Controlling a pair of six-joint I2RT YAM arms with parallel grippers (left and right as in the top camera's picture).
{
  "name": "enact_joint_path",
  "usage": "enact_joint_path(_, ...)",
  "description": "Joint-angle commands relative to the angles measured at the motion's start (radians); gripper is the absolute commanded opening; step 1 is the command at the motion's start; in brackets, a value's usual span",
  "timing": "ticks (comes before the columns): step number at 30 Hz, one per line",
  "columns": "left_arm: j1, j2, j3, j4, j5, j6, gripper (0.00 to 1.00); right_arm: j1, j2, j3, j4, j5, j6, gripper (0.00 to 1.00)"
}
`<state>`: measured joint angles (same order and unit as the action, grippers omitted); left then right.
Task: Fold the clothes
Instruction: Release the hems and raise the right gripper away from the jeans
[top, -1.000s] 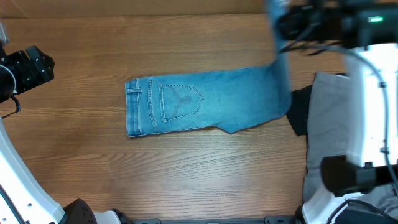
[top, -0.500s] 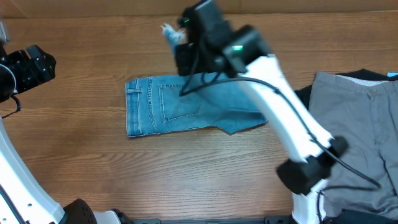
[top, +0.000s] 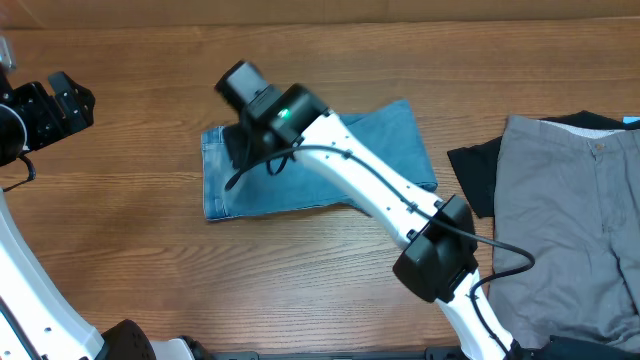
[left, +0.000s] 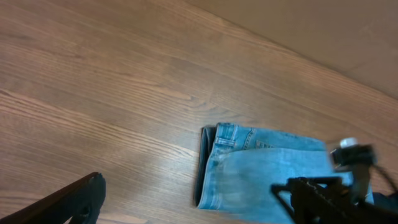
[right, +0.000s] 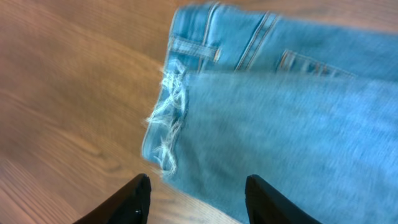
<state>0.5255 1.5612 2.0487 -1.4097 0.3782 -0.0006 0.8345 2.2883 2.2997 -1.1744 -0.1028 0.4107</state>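
Observation:
The clothes, light-blue jeans (top: 385, 140), lie folded in the middle of the table with the waistband at the left. My right arm reaches across them, and my right gripper (top: 240, 150) hovers over the waistband end. In the right wrist view the frayed hem (right: 166, 106) lies on the belt-loop waistband (right: 205, 37). My right gripper (right: 198, 186) is open just above it, with nothing between the fingers. My left gripper (top: 75, 95) stands open at the table's left edge, well clear of the jeans (left: 267, 168).
Grey trousers (top: 570, 220) lie at the right end of the table on top of a black garment (top: 475, 175). Bare wooden tabletop (top: 150, 250) surrounds the jeans at the left and front. A tan wall (left: 323, 31) runs behind the table.
My right arm swung left from the table's right side, carrying the leg end over the jeans. Its jaws then opened and left the hem on the waistband. The left gripper opened slightly wider.

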Motion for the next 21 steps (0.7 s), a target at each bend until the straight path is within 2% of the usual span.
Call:
enact_joint_path(1, 0.004, -0.012, 0.021, -0.014, 0.015, -0.003, 0.98, 0.01, -0.019, 0.011, -0.024, 0.098, -0.013, 0.56)
enact_joint_path(4, 0.004, -0.012, 0.011, -0.029, 0.014, -0.003, 0.99, -0.04, -0.056, 0.012, -0.061, 0.132, 0.015, 0.59)
enact_joint_path(9, 0.003, -0.01, -0.046, -0.036, 0.015, -0.003, 0.99, -0.19, -0.088, 0.012, -0.169, 0.1, 0.05, 0.59)
enact_joint_path(17, -0.056, 0.011, -0.275, 0.007, 0.023, 0.002, 0.97, -0.438, -0.085, 0.011, -0.347, 0.011, 0.061, 0.59)
enact_joint_path(18, -0.07, 0.016, -0.306, 0.018, 0.043, 0.009, 0.94, -0.458, -0.084, 0.011, -0.359, 0.011, 0.061, 0.56)
enact_joint_path(19, -0.1, 0.028, -0.367, 0.047, 0.119, 0.045, 0.83, -0.489, -0.08, 0.011, -0.385, 0.011, 0.061, 0.48)
enact_joint_path(21, -0.144, 0.04, -0.438, 0.082, 0.193, 0.098, 0.71, -0.516, -0.069, 0.011, -0.421, 0.005, 0.046, 0.43)
